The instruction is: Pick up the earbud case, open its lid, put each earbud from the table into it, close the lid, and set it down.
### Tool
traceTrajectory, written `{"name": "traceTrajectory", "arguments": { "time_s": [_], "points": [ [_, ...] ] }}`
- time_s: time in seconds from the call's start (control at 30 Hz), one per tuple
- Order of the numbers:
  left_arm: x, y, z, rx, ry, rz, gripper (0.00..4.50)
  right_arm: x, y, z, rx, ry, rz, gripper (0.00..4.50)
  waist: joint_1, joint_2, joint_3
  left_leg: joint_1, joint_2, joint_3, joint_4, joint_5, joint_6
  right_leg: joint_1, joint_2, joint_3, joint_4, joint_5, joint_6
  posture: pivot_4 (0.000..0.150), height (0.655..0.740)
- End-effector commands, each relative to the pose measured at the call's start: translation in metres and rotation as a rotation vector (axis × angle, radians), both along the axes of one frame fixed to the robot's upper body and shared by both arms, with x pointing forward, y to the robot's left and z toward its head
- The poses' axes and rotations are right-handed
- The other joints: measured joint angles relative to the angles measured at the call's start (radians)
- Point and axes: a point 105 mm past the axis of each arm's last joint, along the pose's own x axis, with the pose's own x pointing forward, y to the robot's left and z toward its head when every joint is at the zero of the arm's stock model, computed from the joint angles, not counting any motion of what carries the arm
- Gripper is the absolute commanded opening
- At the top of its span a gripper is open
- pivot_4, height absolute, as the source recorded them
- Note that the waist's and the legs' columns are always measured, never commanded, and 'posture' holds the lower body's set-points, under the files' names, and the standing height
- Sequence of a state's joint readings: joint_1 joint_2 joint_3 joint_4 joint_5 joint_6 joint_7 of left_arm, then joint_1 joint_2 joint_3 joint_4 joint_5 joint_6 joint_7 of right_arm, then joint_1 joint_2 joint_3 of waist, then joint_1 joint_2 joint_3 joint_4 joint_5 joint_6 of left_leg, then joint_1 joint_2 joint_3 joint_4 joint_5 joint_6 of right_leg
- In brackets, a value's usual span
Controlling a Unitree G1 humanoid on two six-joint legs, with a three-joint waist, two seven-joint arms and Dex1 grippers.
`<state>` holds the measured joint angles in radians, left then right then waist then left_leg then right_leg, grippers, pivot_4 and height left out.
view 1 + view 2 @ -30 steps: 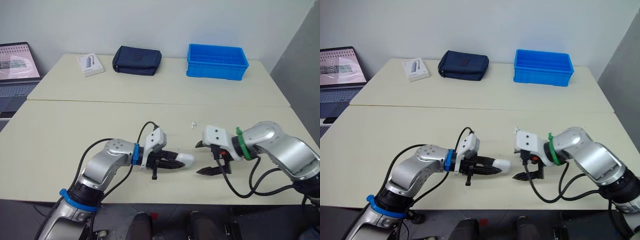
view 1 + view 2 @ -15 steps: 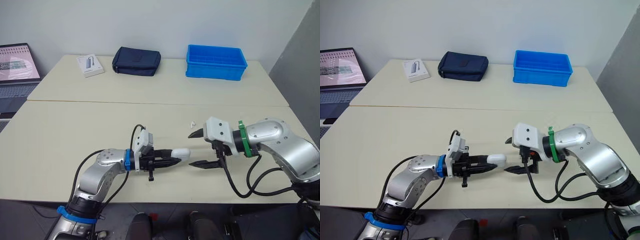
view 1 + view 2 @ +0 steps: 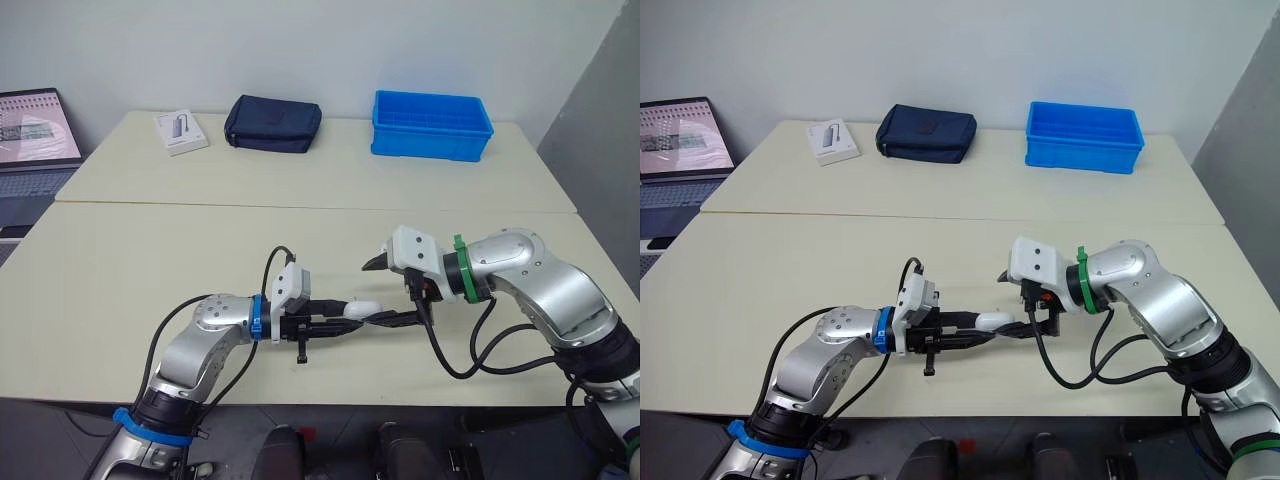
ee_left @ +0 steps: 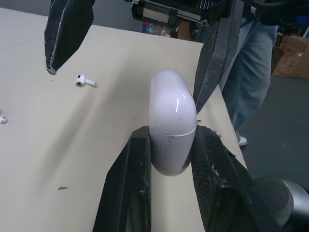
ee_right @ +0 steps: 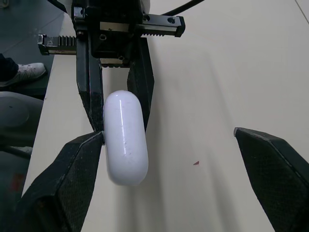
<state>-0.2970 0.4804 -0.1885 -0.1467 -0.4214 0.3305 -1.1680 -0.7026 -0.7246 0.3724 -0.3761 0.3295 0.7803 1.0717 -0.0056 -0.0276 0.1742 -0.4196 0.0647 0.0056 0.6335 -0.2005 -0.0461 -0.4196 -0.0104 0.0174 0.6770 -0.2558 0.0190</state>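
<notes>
Now left gripper point(image 4: 172, 136) clamps the earbud case point(image 4: 171, 108) (lid shut); right gripper point(image 5: 169, 135), fingers spread, brackets its top.

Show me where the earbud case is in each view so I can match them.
Left eye view: earbud case low centre, between left gripper and right gripper.
Right eye view: same place.
Left wrist view: clamped between its own fingers.
Right wrist view: beside one finger.
Shared landmark: left gripper clamping it.

— What crowds the earbud case point(image 4: 172, 126)?
— Left jaws clamp its base; one right finger point(image 5: 72, 179) sits just beside its lid.
— Free room?
— Wide gap to the other finger point(image 5: 275, 164); bare counter point(image 3: 150, 260) beyond, two earbuds point(image 4: 86, 81) lying there.
</notes>
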Motion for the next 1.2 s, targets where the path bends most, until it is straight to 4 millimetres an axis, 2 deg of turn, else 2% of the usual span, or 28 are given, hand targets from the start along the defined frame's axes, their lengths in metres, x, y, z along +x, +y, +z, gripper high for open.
{"name": "traceTrajectory", "arguments": {
  "time_s": [0.03, 0.27, 0.47, 0.6, 0.7, 0.9, 1.0, 1.13, 1.2],
  "points": [
    [-0.006, -0.004, 0.004, -0.011, -0.026, -0.048, 0.76, 0.011, -0.007, 0.022, 0.036, -0.062, -0.045, 4.50, 0.000, 0.000, 0.000, 0.000, 0.000, 0.000, 0.000, 0.000, 0.000, 0.000, 0.000, 0.000, 0.001, 0.000, 0.000, 0.150, 0.7400],
    [-0.005, 0.000, 0.002, -0.009, -0.022, -0.033, 0.76, 0.012, -0.012, 0.030, 0.070, -0.045, -0.066, 4.50, 0.000, 0.000, 0.000, 0.001, 0.000, 0.000, 0.000, 0.000, 0.000, 0.000, 0.001, 0.000, 0.001, -0.001, -0.001, 0.150, 0.7400],
    [0.007, 0.011, 0.004, -0.051, -0.020, 0.071, 0.76, -0.002, -0.029, 0.035, 0.102, -0.002, -0.066, 4.50, 0.000, 0.000, 0.000, 0.001, 0.000, 0.000, 0.000, 0.000, 0.000, 0.000, 0.001, 0.000, 0.001, -0.001, -0.001, 0.150, 0.7400],
    [0.031, 0.031, 0.008, -0.120, -0.052, 0.278, 0.76, 0.007, -0.067, 0.027, 0.143, -0.117, -0.223, 4.50, 0.005, -0.001, 0.000, 0.001, 0.000, -0.001, 0.000, 0.000, 0.000, 0.001, 0.000, 0.000, 0.001, -0.001, -0.001, 0.150, 0.7400],
    [0.040, 0.048, 0.013, -0.157, -0.079, 0.397, 0.76, -0.001, -0.097, 0.022, 0.200, -0.135, -0.325, 4.50, 0.004, -0.001, 0.000, 0.001, 0.000, 0.000, 0.000, 0.000, 0.000, 0.001, 0.000, 0.000, 0.001, -0.001, -0.001, 0.150, 0.7400],
    [0.053, 0.075, 0.018, -0.209, -0.132, 0.586, 0.76, -0.015, -0.166, -0.001, 0.175, -0.136, -0.573, 4.50, 0.004, -0.001, 0.000, 0.002, 0.000, 0.000, 0.000, 0.000, 0.000, 0.001, 0.000, 0.000, 0.001, -0.001, -0.001, 0.150, 0.7400],
    [0.053, 0.078, 0.018, -0.220, -0.136, 0.611, 0.76, -0.027, -0.180, -0.012, 0.156, -0.121, -0.608, 4.50, 0.001, -0.001, 0.000, 0.005, 0.000, 0.000, 0.000, 0.000, 0.000, 0.005, 0.000, 0.000, 0.001, -0.001, -0.001, 0.150, 0.7400],
    [0.054, 0.080, 0.020, -0.226, -0.142, 0.617, 0.76, -0.039, -0.184, -0.021, 0.146, -0.088, -0.623, 4.50, 0.000, -0.001, 0.000, 0.007, 0.000, 0.000, 0.000, 0.000, 0.000, 0.006, 0.000, 0.000, 0.001, -0.001, -0.001, 0.150, 0.7400],
    [0.054, 0.081, 0.021, -0.227, -0.148, 0.620, 0.76, -0.044, -0.186, -0.025, 0.131, -0.079, -0.632, 4.50, 0.000, -0.001, 0.000, 0.007, 0.000, 0.000, 0.000, 0.000, 0.000, 0.006, 0.000, 0.000, 0.001, -0.004, -0.006, 0.150, 0.7400]
  ]
}}
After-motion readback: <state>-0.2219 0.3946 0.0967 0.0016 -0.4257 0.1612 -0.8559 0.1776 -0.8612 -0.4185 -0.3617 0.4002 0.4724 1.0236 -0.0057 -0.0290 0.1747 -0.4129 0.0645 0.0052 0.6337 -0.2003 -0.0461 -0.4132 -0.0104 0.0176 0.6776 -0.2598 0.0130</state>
